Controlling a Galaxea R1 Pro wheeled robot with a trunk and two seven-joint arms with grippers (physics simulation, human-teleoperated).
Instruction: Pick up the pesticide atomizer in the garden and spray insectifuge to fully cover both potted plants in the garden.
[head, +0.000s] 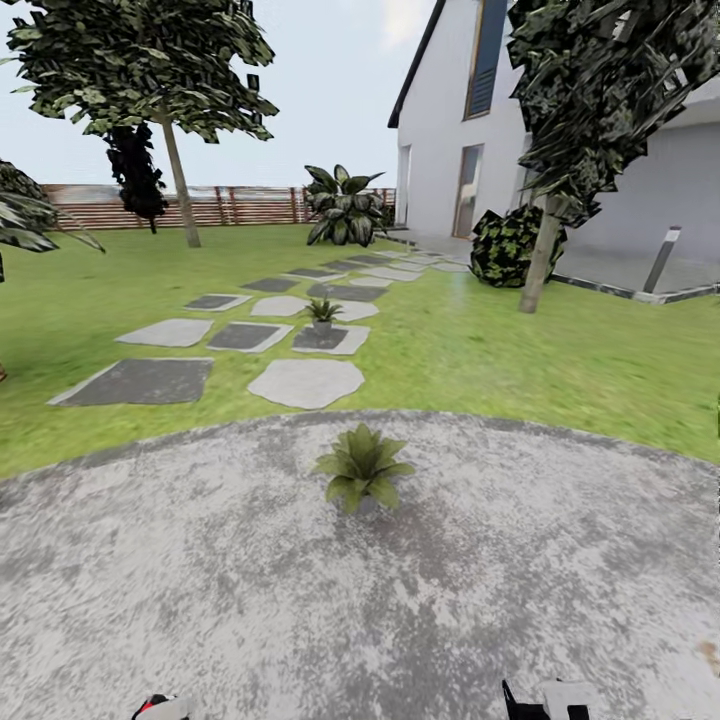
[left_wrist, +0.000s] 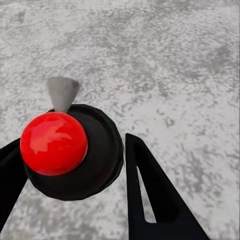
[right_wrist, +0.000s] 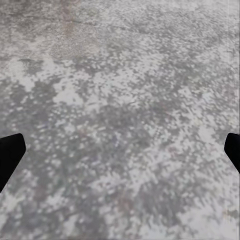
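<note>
In the left wrist view my left gripper (left_wrist: 70, 147) is shut on the pesticide atomizer (left_wrist: 75, 150), seen from above. Its red part (left_wrist: 52, 142), dark body and pale grey nozzle (left_wrist: 62, 92) sit between the black fingers (left_wrist: 150, 190). A sliver of the atomizer (head: 155, 706) shows at the head view's bottom edge. One potted plant (head: 362, 467) stands ahead on the round paved patch (head: 200, 560). The other potted plant (head: 322, 312) stands farther off among the stepping stones. My right gripper (right_wrist: 120, 150) is open over bare paving and holds nothing; it also shows low in the head view (head: 545, 702).
Grey stepping stones (head: 305, 382) lead across the lawn toward a white house (head: 450, 130). A big leafy shrub (head: 344, 206) stands by the brown fence (head: 230, 205). Trees (head: 545, 240) rise left and right, with a dark bush (head: 505, 245) and a grey post (head: 662, 258) at the right.
</note>
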